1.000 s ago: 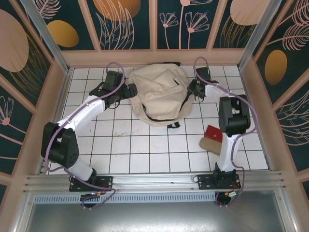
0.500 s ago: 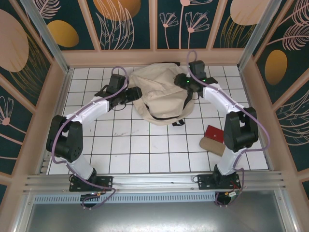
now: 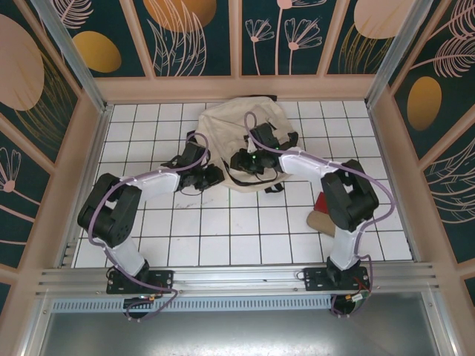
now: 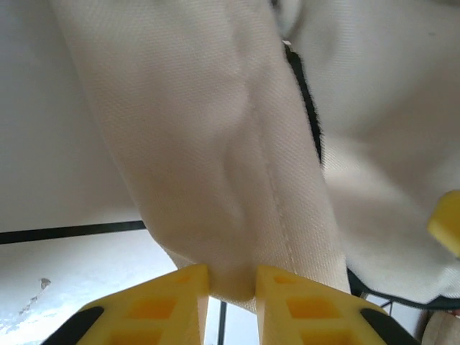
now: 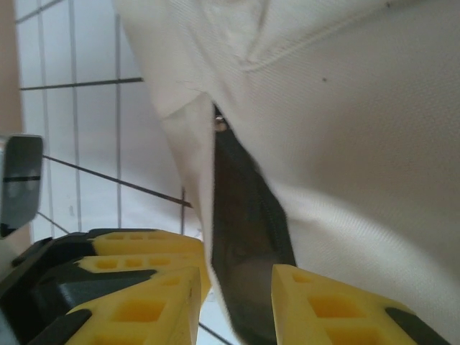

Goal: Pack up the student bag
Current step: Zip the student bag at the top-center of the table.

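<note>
The left gripper (image 4: 231, 282) is closed on a seamed fold of the large cream fabric student bag (image 3: 239, 127), the cloth nipped between its yellow fingertips. The right gripper (image 5: 233, 284) is moving partly open above the bag's rim just beside it, with nothing caught between the pads yet. From both pairs of fingers the bag lies straight ahead, away from the arm bases. Its long axis runs from the middle of the white tiled table (image 3: 223, 230) to the table's far edge, and neither arm is judged nearer. A second ago the grippers were placed at the bag's two flanks and the left fingers were spread. Both have since been brought to its near edge, and the bag has kept about the same width.
</note>
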You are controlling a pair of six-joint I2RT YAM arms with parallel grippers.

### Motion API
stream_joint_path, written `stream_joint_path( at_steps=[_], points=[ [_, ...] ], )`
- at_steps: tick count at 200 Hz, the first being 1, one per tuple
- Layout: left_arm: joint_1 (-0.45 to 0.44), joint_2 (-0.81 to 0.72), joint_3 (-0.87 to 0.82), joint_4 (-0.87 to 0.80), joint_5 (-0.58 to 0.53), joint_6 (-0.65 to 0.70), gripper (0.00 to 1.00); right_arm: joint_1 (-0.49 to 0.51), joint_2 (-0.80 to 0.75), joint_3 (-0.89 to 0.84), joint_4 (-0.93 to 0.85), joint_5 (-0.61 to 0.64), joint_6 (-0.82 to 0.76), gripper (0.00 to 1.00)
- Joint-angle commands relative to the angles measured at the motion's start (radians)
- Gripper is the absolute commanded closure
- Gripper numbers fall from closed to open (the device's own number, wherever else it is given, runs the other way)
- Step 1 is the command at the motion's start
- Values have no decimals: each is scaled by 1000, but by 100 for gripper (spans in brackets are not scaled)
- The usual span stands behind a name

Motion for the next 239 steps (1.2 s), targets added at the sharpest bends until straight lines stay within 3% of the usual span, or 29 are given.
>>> stream_joint_path(
  at_steps=[1, 28, 76, 121, 145, 176, 221, 239],
  points=[
    [3, 23, -6, 22, -9, -10, 81, 21, 68, 53, 10, -23, 17, 67],
    [3, 37, 2, 3, -23, 6, 88, 36, 138, 113, 3, -22, 6, 67],
    [3, 69, 12, -7, -47, 17, 90, 39, 197, 171, -2, -3, -5, 69],
    [4, 86, 23, -11, -51, 20, 90, 39, 246, 216, -41, 38, -21, 77],
    [4, 94, 26, -23, -68, 25, 90, 39, 237, 211, -38, 38, -28, 83],
    [4, 103, 27, -30, -73, 28, 90, 38, 205, 204, -56, 70, -44, 100],
    [5, 73, 64, -61, -87, 52, 89, 22, 112, 186, -115, 80, -122, 100],
    [32, 10, 81, -66, -17, 109, 82, 3, 80, 173, -128, 27, -142, 100]
  ],
)
